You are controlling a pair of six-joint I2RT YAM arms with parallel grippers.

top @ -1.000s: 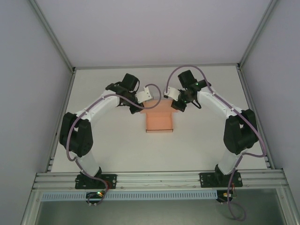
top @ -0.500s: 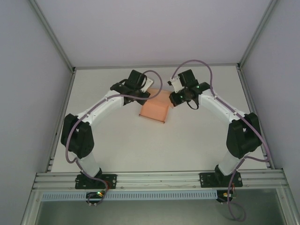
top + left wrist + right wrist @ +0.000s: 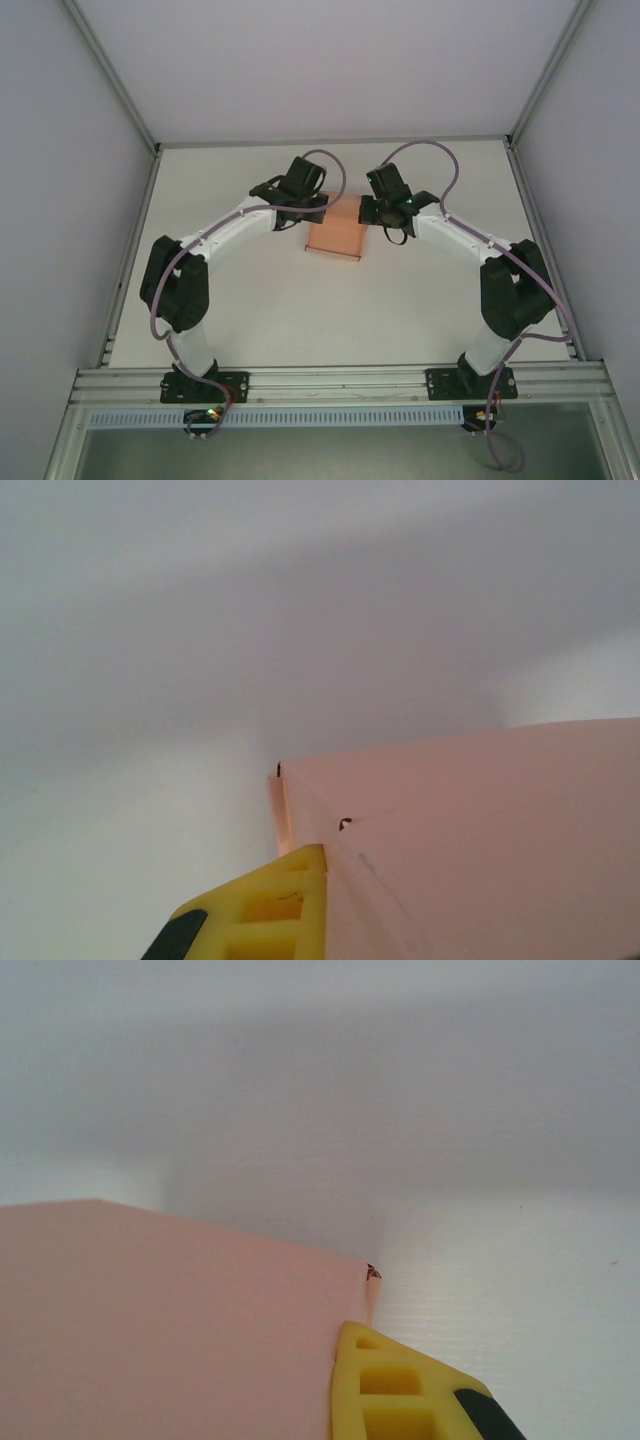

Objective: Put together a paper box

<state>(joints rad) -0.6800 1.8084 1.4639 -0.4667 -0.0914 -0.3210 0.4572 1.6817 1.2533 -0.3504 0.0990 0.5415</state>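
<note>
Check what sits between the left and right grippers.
The paper box sits in the gap between the left gripper and the right gripper, seen in the top external view.

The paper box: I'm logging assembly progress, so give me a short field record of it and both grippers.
Item: paper box, salmon-pink card
Form: looks folded into a low box, not a flat sheet
Place: on the white table, between the two arms
Left gripper: at the box's far left corner
Right gripper: at the box's far right corner
Left wrist view: one yellow finger against the card
Right wrist view: one yellow finger against the card
Grip: cannot tell, the second fingers are hidden
</note>
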